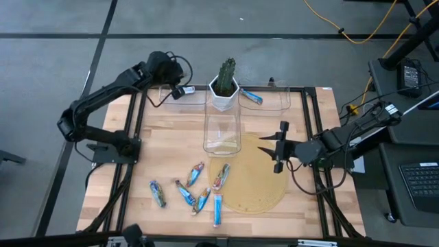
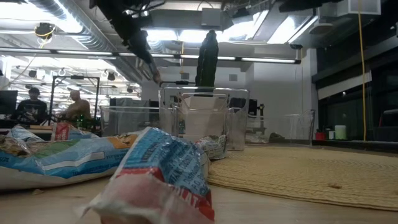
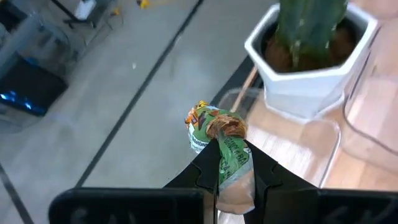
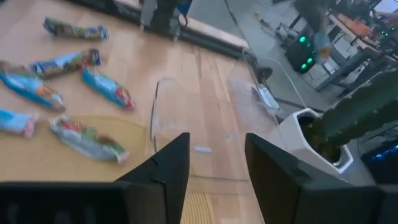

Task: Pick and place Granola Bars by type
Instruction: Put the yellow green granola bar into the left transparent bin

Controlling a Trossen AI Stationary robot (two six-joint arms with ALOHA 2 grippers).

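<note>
While pinching a green-wrapped bar (image 3: pixel 219 140), the left hand (image 1: pixel 180 90) hovers over the rear-left bin (image 1: pixel 184 97).
Release should wait until centred inside its walls; the right hand (image 1: pixel 278 147) waits spread, empty, over the mat (image 1: pixel 264 185).

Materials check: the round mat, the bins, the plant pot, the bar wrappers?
Round mat: looks like woven straw or similar fibre, matte tan, ribbed weave in the low view.
Bins: clear hard plastic, glossy, table visible through the walls.
Plant pot: white and smooth, probably glazed ceramic, possibly plastic.
Bar wrappers: thin shiny printed film, crinkled.
</note>
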